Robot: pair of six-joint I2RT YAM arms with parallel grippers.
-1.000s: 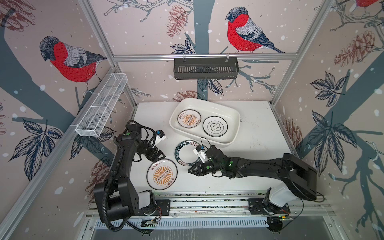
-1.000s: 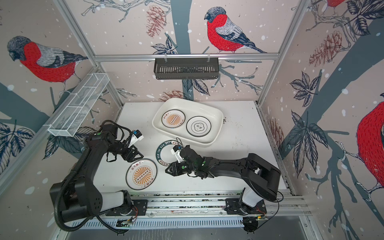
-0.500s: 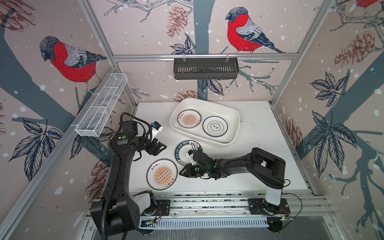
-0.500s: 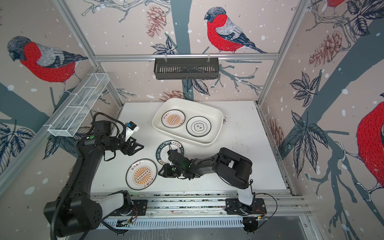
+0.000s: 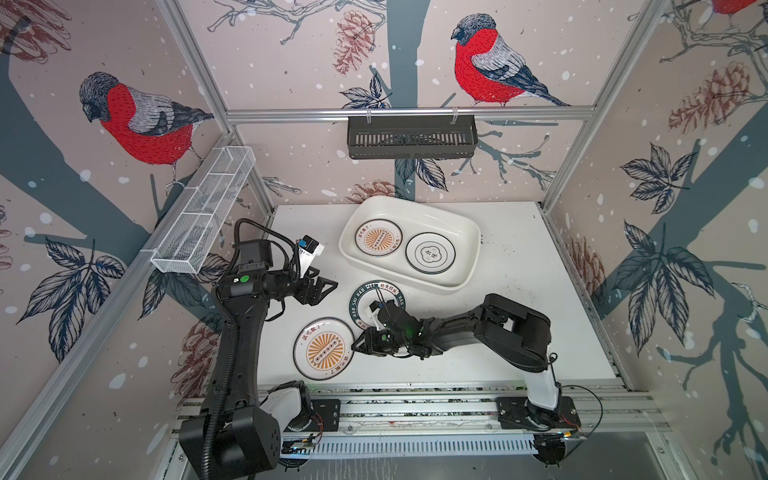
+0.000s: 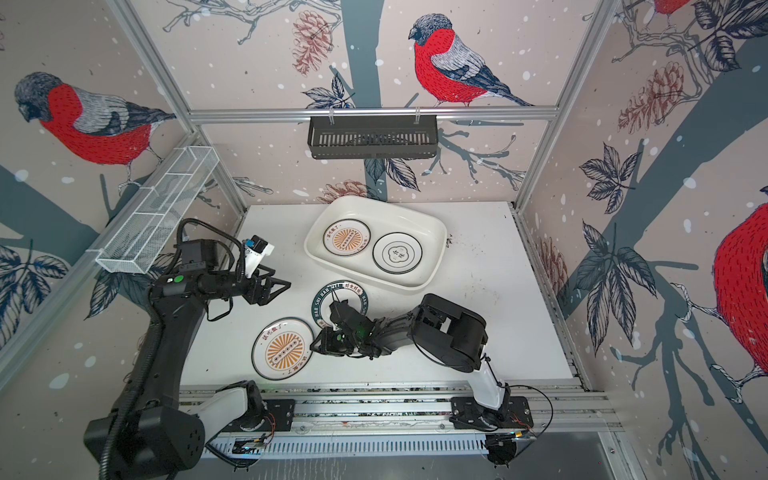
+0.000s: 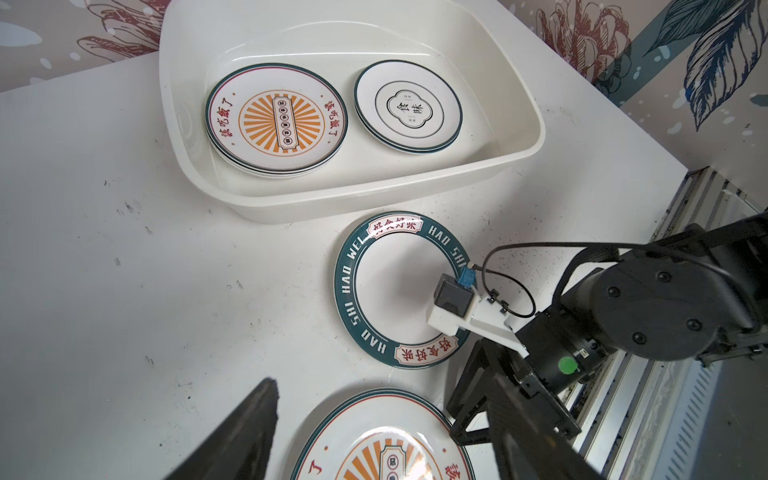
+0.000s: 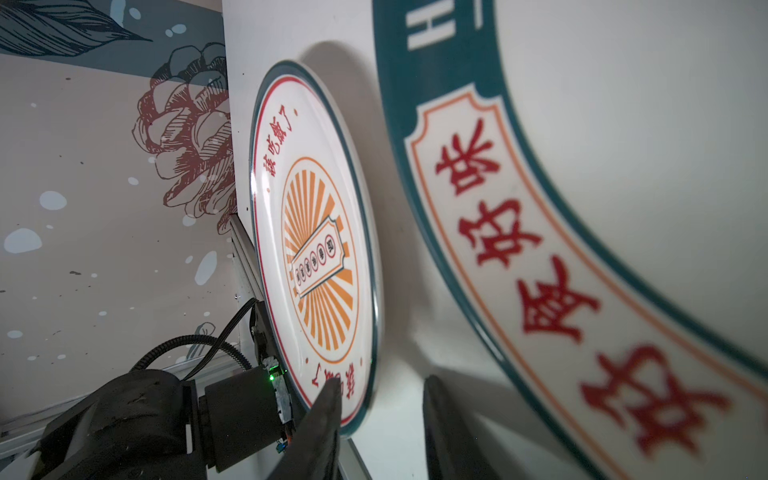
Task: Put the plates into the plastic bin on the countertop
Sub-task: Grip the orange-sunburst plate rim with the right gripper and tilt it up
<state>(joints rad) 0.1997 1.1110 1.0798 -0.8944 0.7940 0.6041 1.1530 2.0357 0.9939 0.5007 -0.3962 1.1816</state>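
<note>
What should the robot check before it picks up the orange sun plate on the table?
1. Fingers of the right hand apart: ok.
2. Edge of the orange sun plate between those fingers: ok, as far as the right wrist view shows.
3. That plate lying flat on the table: ok.
4. The left hand open, empty and off to the side: ok.
5. The bin has a matching plate to stack on: ok.
6. Right arm touching the green-rimmed plate under it: cannot tell.
</note>
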